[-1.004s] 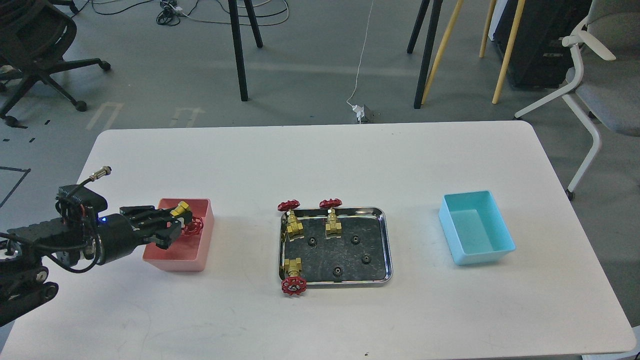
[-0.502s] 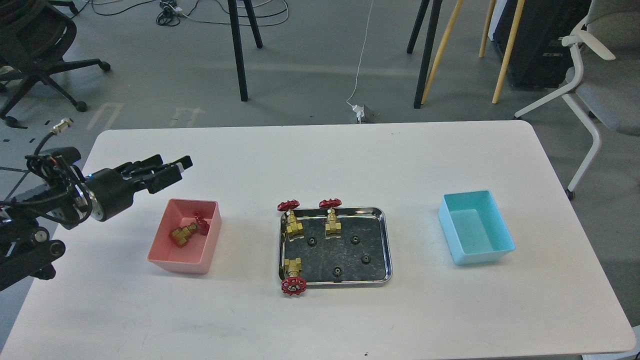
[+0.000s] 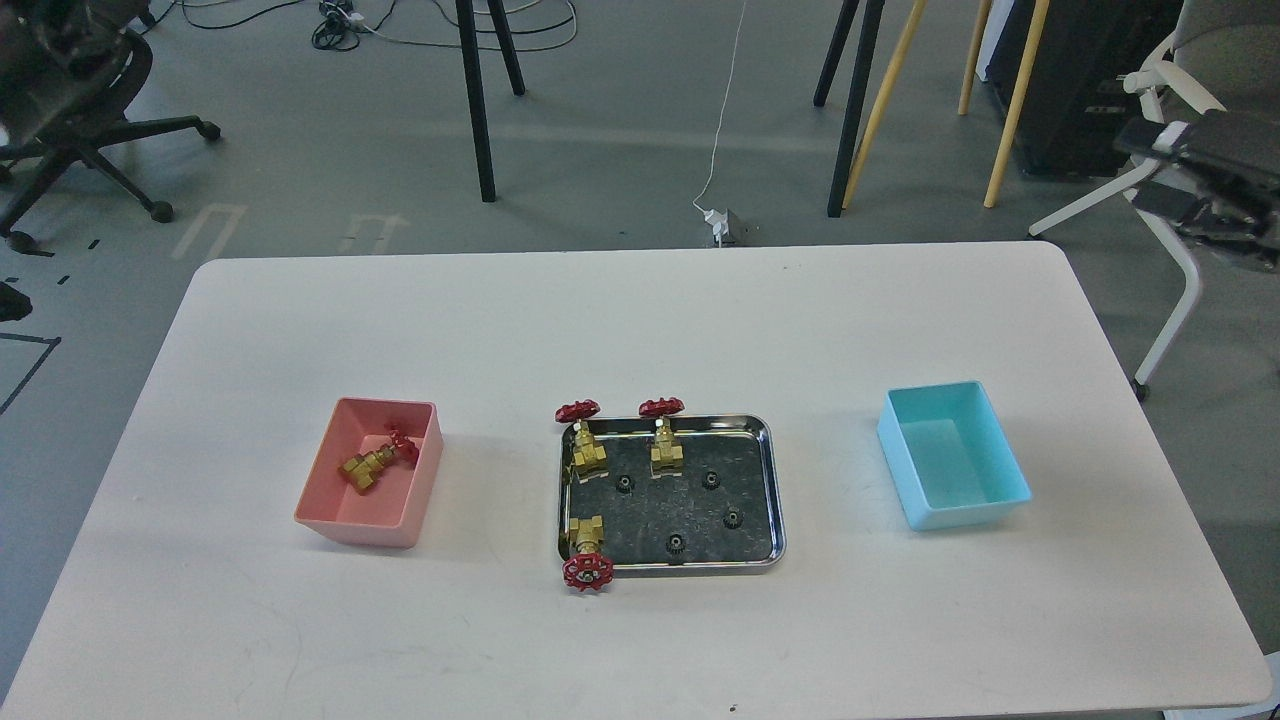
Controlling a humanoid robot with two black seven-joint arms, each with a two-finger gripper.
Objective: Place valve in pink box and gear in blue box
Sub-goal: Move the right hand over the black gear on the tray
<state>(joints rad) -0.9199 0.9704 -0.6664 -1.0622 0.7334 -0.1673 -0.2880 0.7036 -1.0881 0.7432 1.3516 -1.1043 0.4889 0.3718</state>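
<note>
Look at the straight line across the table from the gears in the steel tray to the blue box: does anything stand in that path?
Nothing visible does. The four gears, such as this gear, lie in the steel tray; between its right rim and the blue box is only bare table. Only the tray's low rim must be cleared.

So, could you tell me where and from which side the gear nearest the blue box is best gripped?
That gear lies flat on the steel tray, centre hole up, so I would come straight down from above and pinch across its toothed rim. It stands apart from the other gears, though it is fairly near the tray's right wall, so fingers probably fit best spread front to back.
</note>
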